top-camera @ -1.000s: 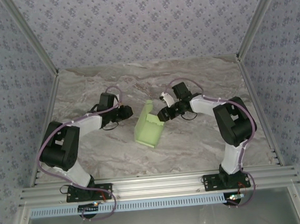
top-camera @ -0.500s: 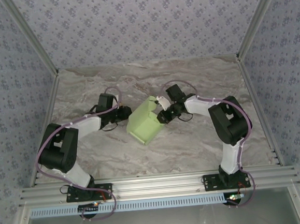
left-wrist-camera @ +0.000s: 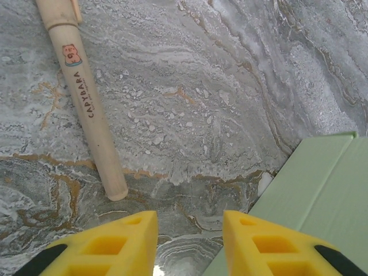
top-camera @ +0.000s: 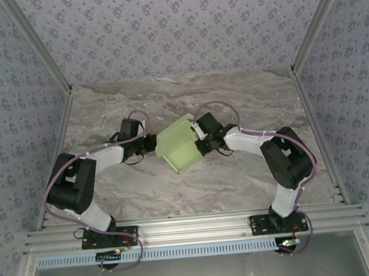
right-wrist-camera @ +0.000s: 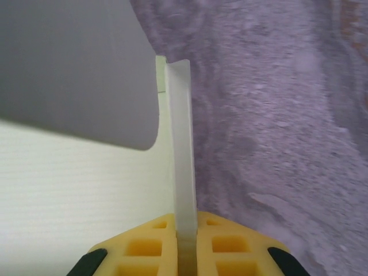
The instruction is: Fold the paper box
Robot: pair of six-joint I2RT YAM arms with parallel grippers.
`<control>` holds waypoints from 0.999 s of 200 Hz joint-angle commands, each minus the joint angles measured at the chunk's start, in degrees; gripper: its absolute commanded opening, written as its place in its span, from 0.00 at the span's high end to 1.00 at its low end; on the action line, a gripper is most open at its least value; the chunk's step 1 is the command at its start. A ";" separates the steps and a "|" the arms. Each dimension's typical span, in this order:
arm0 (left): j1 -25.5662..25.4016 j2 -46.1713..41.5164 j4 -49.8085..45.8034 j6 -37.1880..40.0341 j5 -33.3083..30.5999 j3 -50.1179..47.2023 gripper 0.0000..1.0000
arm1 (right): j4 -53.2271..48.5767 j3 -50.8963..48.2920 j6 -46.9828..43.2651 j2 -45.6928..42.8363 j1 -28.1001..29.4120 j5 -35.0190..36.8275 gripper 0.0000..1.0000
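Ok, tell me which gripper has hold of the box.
The right gripper: it is shut on a thin wall of the paper box. The left gripper is open, holding nothing.

The paper box [top-camera: 180,146] is seen near the middle of the table [top-camera: 144,192] as a pale light-green, partly folded card shell. It is tilted, one broad face turned toward 11 o'clock; a thin wall at 3 o'clock is pinched.

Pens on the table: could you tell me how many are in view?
1. The pen lies on the table ahead of the left gripper, beside the paper box; the box may hide others.
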 commanded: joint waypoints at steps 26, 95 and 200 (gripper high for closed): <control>0.49 -1.58 0.86 1.26 -0.33 -0.50 0.65 | -7.48 -1.87 4.56 0.57 0.56 13.05 0.88; 0.41 -1.49 0.52 1.09 -0.08 0.42 0.65 | -4.37 -3.01 9.73 -3.61 -3.44 7.74 0.78; 0.68 -1.85 -0.17 1.25 -3.11 2.03 0.65 | 4.04 -5.87 14.60 -5.41 -6.74 -6.57 0.53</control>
